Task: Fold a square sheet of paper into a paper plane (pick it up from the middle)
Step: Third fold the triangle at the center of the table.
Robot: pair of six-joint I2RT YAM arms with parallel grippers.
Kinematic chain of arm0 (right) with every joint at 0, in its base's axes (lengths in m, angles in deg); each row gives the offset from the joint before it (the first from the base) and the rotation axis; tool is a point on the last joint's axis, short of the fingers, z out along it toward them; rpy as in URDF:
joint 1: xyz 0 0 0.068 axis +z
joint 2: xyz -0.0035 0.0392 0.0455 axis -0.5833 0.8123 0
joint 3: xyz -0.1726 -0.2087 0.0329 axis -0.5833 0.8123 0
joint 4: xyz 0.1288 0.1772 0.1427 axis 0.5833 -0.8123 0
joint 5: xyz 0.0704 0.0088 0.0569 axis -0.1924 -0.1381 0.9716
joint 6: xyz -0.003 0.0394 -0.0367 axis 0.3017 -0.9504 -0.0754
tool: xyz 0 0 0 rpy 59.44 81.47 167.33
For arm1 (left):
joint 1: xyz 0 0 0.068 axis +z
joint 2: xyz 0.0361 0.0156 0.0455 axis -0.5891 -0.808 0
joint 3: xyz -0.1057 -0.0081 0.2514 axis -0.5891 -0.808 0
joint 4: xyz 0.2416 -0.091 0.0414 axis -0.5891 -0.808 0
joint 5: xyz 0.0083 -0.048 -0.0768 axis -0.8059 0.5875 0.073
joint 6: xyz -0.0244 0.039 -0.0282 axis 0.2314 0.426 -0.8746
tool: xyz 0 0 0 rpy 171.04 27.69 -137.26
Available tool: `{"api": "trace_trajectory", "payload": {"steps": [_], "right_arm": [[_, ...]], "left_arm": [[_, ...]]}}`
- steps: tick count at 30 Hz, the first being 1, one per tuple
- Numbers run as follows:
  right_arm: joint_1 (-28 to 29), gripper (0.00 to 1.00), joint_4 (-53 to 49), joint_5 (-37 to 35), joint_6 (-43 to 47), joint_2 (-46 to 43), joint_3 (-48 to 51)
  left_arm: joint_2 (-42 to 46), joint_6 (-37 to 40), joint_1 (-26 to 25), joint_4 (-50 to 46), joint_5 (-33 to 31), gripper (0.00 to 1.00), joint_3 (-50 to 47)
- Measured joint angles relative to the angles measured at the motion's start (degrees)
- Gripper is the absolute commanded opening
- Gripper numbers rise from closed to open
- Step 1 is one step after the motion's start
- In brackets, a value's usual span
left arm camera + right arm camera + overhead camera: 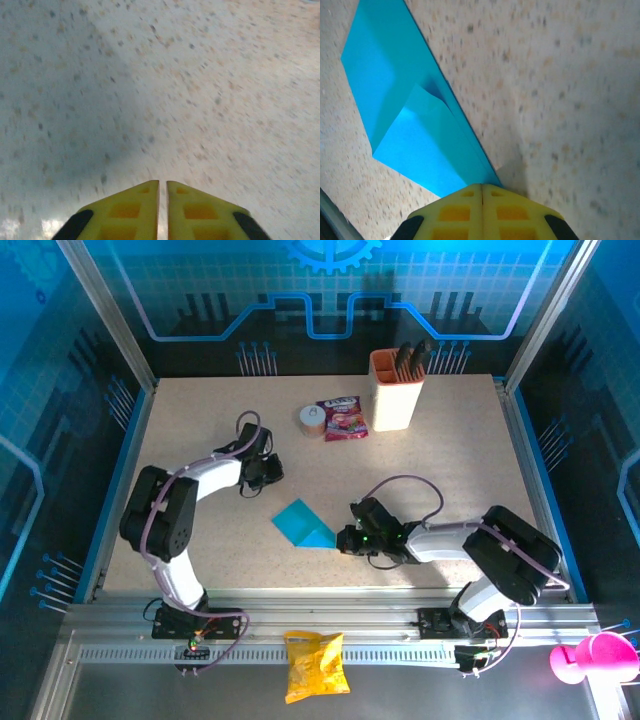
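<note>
Where the left arm reaches out across the speckled beige worktop (450,470), the left end effector (264,470) sits over bare surface, well apart from the paper. In the wrist view its yellow fingers (130,210) are parted by a thin slit, with nothing between them.

Centre, between the two arms: the bright cyan-blue square sheet of paper (303,524), folded into a pointed, layered shape, lies flat on the worktop. Seen close from the right wrist, one flap lies over another and a long straight edge runs down to a point.

The right end effector (345,538) is low, at the sheet's right-hand point. Its yellow fingers (455,212) are pressed fully together at that tip. I cannot tell whether the tip is pinched or only touched.
</note>
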Motion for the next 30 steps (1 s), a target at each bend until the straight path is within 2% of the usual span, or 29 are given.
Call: {"api": "trace_trajectory", "payload": {"steps": [7, 13, 17, 21, 30], "right_arm": [[1.05, 0.0, -16.59, -0.48, 3.1, -4.28, -5.84], [1.05, 0.0, -20.06, 0.42, 8.48, -4.11, -11.72], [1.05, 0.0, -19.65, 2.38, 11.04, -1.49, -12.52], [1.05, 0.0, -19.58, 3.82, 12.63, 2.32, -13.55], [1.03, 0.0, -17.79, 5.73, 13.25, 6.97, -16.59]], "left_arm": [[16.55, -5.6, -4.85, 1.73, 4.92, 0.36, -14.25], [28.92, -14.99, -12.04, 1.9, 4.96, 0.47, -25.49], [36.13, -22.88, -17.59, 2.08, 2.8, 0.47, -29.9], [39.6, -29.03, -21.62, 2.08, 0.07, 0.45, -32.52], [39.17, -35.01, -26.69, 2.08, -2.54, 0.39, -33.92]]}}
